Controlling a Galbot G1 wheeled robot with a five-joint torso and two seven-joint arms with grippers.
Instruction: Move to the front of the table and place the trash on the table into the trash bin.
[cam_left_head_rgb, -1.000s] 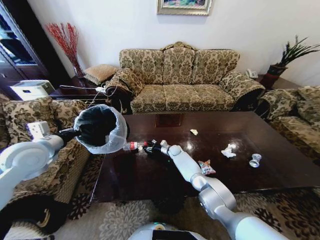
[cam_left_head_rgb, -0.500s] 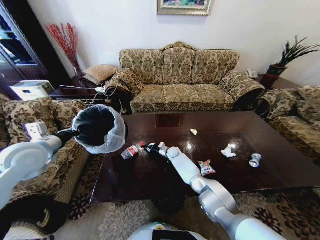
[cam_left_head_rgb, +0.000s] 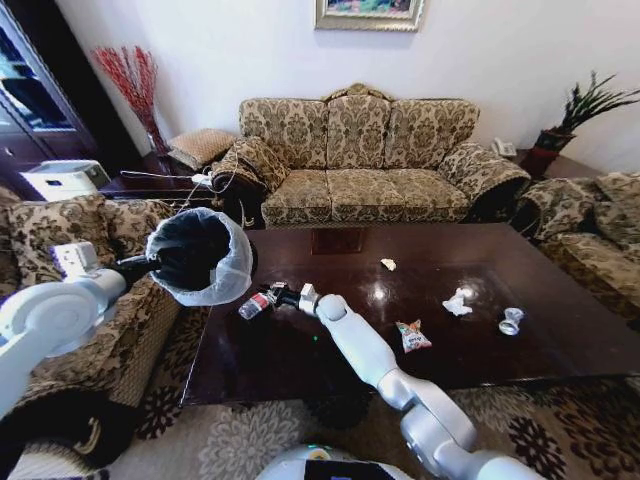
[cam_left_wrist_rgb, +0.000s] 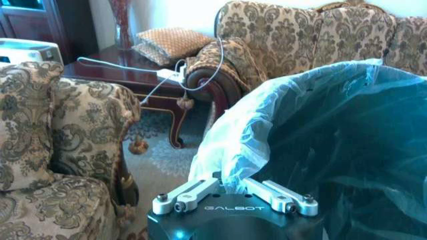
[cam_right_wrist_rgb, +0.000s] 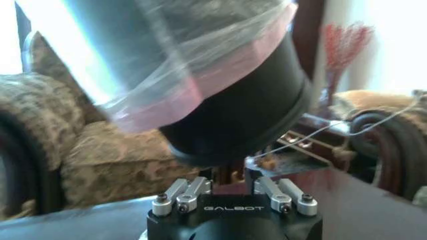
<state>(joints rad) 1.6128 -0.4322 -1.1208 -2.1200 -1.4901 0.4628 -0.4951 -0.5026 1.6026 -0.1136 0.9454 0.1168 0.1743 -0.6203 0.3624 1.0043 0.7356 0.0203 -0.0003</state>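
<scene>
Holding the trash bin (cam_left_head_rgb: 200, 256) tilted by its rim in my closed left gripper (cam_left_wrist_rgb: 233, 192), I have my empty right gripper above the bottle (cam_left_head_rgb: 256, 303), which lies on the table; I should grasp it before raising it over the rim.

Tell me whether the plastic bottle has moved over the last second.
Yes. Lying on the table, the bottle has swung round, its base toward the front, staying about where it was.
</scene>
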